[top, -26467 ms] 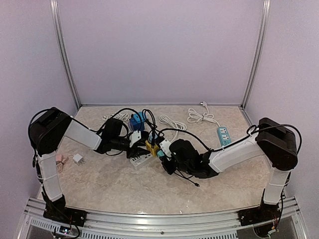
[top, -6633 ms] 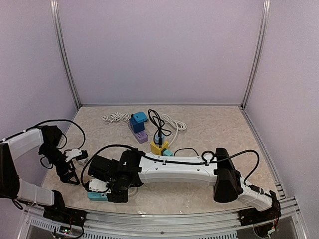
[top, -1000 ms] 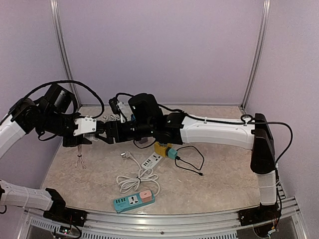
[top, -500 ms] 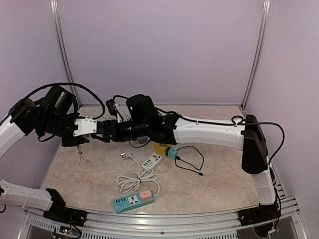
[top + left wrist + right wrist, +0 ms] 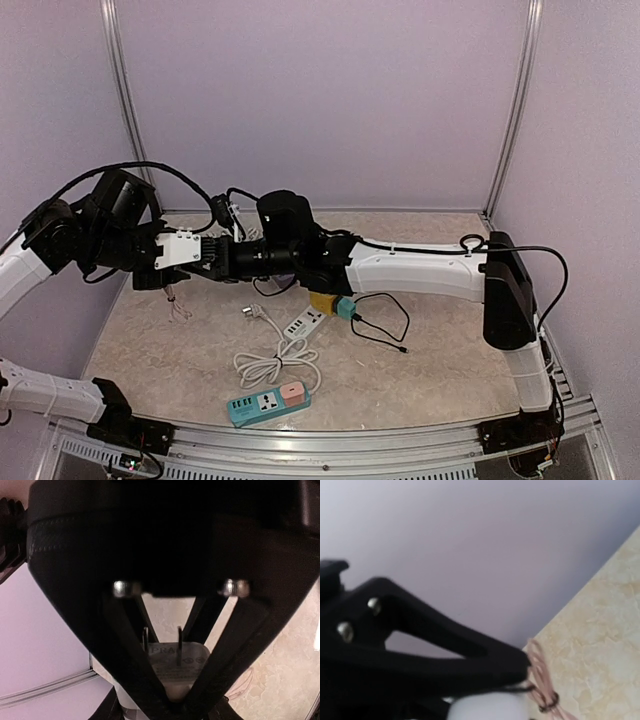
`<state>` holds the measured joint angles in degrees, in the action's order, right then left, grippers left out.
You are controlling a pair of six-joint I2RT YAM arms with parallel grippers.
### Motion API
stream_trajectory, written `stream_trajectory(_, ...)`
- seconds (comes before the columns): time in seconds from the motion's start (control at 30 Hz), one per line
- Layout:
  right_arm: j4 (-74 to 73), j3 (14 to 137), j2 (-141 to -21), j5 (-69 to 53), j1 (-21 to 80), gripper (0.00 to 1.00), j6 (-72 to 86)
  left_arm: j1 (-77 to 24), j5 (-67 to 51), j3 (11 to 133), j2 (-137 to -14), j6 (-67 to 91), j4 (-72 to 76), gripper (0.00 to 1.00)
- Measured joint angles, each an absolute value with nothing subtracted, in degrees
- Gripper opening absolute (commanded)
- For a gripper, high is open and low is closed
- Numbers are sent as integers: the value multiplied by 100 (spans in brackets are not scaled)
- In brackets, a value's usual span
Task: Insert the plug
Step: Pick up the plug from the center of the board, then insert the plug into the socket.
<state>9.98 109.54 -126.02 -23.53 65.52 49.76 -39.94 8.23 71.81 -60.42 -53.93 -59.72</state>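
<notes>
A white plug adapter [image 5: 177,667] with two metal prongs sits between the black fingers of my left gripper [image 5: 176,699], which is shut on it; the prongs point at the left wrist camera. In the top view this left gripper [image 5: 200,254] hangs above the table's far left. My right gripper [image 5: 222,256] meets it tip to tip. In the right wrist view the right gripper [image 5: 522,667] has its fingers closed on the white adapter, beside a pink cable [image 5: 540,680]. The cable [image 5: 176,305] dangles above the table.
A teal power strip [image 5: 268,403] with a pink socket lies near the front edge, its white cord [image 5: 280,358] coiled behind it. A white USB strip [image 5: 307,322], a yellow adapter [image 5: 322,300], a teal adapter [image 5: 343,308] and a black cable [image 5: 385,325] lie mid-table.
The right gripper has shifted slightly right with the left gripper and its fingers have closed. The left gripper shifted slightly right, and the hanging pink cable swung right with it.
</notes>
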Motion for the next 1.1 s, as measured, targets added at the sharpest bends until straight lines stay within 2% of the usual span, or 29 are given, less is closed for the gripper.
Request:
stream_trajectory(0.13,961,10960,-12602,-2270,6552,0,5013,-4003,926,7166,-6066,-5408,-5937,95)
stream_trajectory(0.17,956,10960,-12602,-2279,6556,0,4882,-4003,928,7166,-6064,-5380,-5937,98)
stream_trajectory(0.4,952,10451,-12217,-2182,6681,0,3795,-3889,1063,7249,-5911,-5096,-6055,99)
stream_trajectory(0.67,1485,9529,-11030,-2178,6781,0,2185,-3426,821,8619,-5520,-4672,-6639,99)
stream_trajectory(0.8,2163,9063,-10575,-2200,6923,0,1485,-3275,-14,9000,-4875,-4458,-6641,99)
stream_trajectory(0.93,2906,8715,-10433,-2233,7081,0,956,-3280,-1719,8978,-4364,-4235,-6615,99)
stream_trajectory(1.0,3363,8547,-10433,-2314,7133,0,714,-3288,-2554,8825,-4307,-3983,-6510,92)
stream_trajectory(1.1,3677,8451,-10433,-2349,7199,0,537,-3326,-3308,8659,-4469,-3610,-6285,76)
